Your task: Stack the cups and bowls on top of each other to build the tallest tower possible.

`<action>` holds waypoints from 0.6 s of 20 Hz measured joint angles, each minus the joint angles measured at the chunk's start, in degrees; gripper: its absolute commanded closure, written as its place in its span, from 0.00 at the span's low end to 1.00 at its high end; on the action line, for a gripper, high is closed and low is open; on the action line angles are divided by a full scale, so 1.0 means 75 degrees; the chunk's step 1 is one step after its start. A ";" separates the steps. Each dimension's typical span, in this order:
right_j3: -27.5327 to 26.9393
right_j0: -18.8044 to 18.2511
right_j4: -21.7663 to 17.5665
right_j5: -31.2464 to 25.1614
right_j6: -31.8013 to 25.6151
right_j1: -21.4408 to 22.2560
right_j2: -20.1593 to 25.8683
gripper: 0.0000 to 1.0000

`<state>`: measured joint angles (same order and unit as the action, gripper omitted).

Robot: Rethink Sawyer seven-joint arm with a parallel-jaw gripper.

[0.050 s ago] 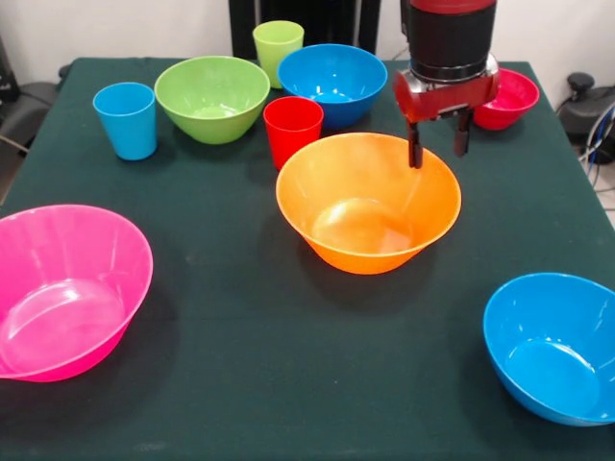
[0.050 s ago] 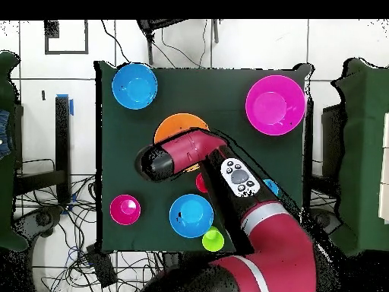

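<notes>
Front view: pink bowl (image 1: 62,293) was cut by the left edge, near blue bowl (image 1: 555,346) by the right. Overhead: arm (image 2: 228,190) hid the green bowl, most of the red cup (image 2: 200,182) and light blue cup (image 2: 271,186), plus part of the orange bowl (image 2: 176,126).

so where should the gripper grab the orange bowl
By the rim, from straight above: the orange bowl sits upright and wide open, too broad to span. The open gripper hangs over its far rim, so one finger inside and one outside probably works.

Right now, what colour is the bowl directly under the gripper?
Orange: the bowl below the gripper, clearest in the front view.
</notes>
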<state>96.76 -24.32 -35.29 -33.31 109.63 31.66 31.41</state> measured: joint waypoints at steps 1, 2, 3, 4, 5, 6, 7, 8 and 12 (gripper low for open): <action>0.0000 0.0015 0.0005 0.0001 0.0000 -0.0026 -0.0007 0.00; -0.0001 0.0039 0.0011 0.0001 0.0000 -0.0065 -0.0020 0.00; -0.0001 0.0054 0.0016 0.0001 0.0000 -0.0085 -0.0030 0.00; -0.0002 0.0066 0.0016 0.0001 0.0000 -0.0101 -0.0042 0.00; -0.0002 0.0078 0.0016 0.0001 0.0000 -0.0116 -0.0055 0.00; -0.0001 0.0091 0.0017 0.0001 0.0000 -0.0128 -0.0072 0.00; -0.0001 0.0095 0.0017 0.0001 0.0000 -0.0132 -0.0079 0.00; 0.0000 0.0095 0.0036 0.0001 0.0000 -0.0134 -0.0093 0.00; 0.0012 0.0036 0.0224 0.0001 0.0000 -0.0062 -0.0091 0.00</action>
<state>96.85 -24.04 -33.61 -33.31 109.63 31.20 30.72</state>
